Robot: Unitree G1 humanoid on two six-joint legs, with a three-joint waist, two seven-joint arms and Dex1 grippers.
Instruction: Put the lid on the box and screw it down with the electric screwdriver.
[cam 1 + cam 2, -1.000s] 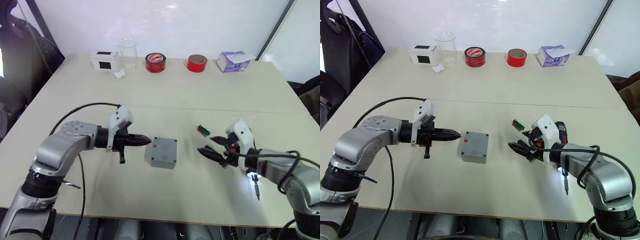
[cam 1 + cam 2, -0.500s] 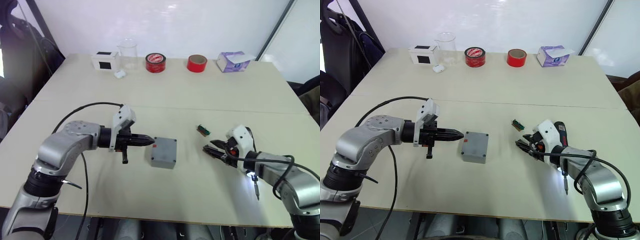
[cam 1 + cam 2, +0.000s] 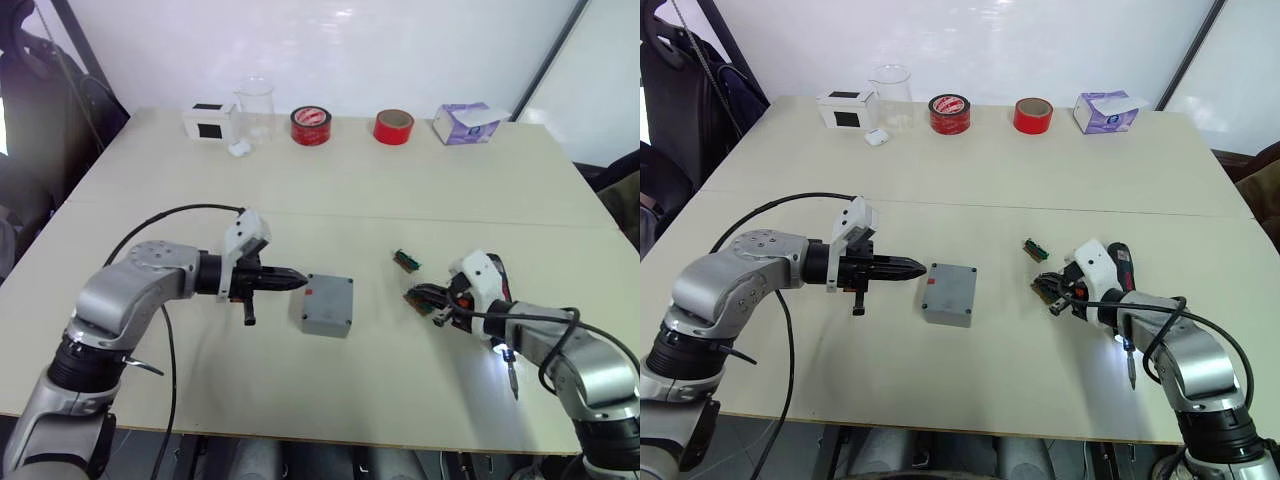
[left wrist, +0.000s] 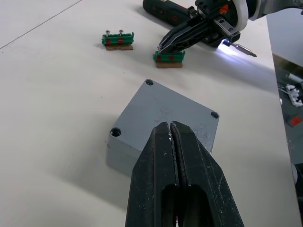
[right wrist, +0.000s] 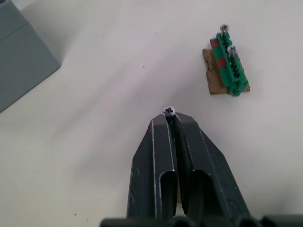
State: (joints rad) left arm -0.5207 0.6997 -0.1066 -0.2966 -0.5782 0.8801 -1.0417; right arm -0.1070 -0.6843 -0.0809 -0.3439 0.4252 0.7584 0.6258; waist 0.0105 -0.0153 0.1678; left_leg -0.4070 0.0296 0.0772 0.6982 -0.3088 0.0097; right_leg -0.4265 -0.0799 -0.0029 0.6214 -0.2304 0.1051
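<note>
The grey box (image 3: 328, 305) stands mid-table with the lid (image 4: 165, 113) on top, flat face up, holes at its corners. My left gripper (image 3: 297, 281) is shut and empty, its tips just left of the box and over its near edge in the left wrist view. To the right, my right gripper (image 5: 169, 116) is shut, with a screw (image 5: 169, 111) pinched at its tips, over a small green-brown piece (image 4: 169, 57). Behind the right gripper, the black electric screwdriver (image 3: 1123, 262) lies on the table, its lit bit (image 3: 512, 378) pointing toward the front edge.
A second green-brown piece (image 3: 406, 261) holding two screws lies just beyond the right gripper. Along the far edge stand a white box with a black label (image 3: 211, 121), a clear beaker (image 3: 255, 104), two red tape rolls (image 3: 311, 126) and a purple tissue box (image 3: 466, 123).
My right gripper has gone from wide open to shut, its tips closing on the screw at the green-brown piece. The left gripper stays shut beside the box.
</note>
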